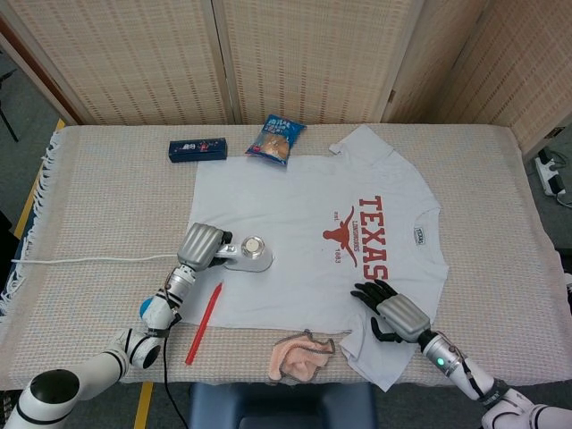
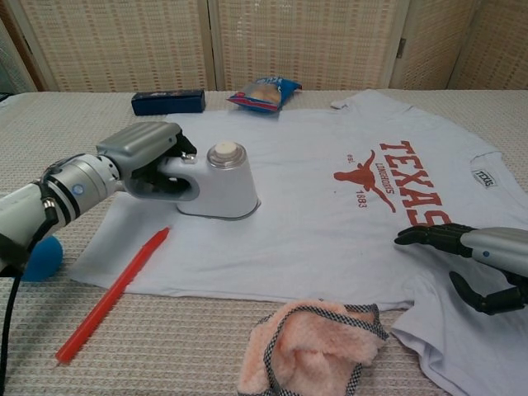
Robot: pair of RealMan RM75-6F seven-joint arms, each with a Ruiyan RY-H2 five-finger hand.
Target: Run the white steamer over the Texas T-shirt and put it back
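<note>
The white Texas T-shirt (image 1: 313,241) (image 2: 330,206) lies flat across the table, red print facing right. The white steamer (image 1: 250,254) (image 2: 221,186) stands on the shirt's left part, near its lower left edge. My left hand (image 1: 200,245) (image 2: 147,159) grips the steamer's handle from the left. A white cord (image 1: 89,260) runs off leftwards from it. My right hand (image 1: 390,310) (image 2: 466,256) rests on the shirt's lower right corner with its dark fingers spread, holding nothing.
A red candle (image 1: 204,322) (image 2: 111,293) lies at the shirt's left edge. A pink cloth (image 1: 299,356) (image 2: 309,346) sits at the front. A blue box (image 1: 197,149) (image 2: 167,101) and a snack bag (image 1: 275,138) (image 2: 266,92) lie at the back.
</note>
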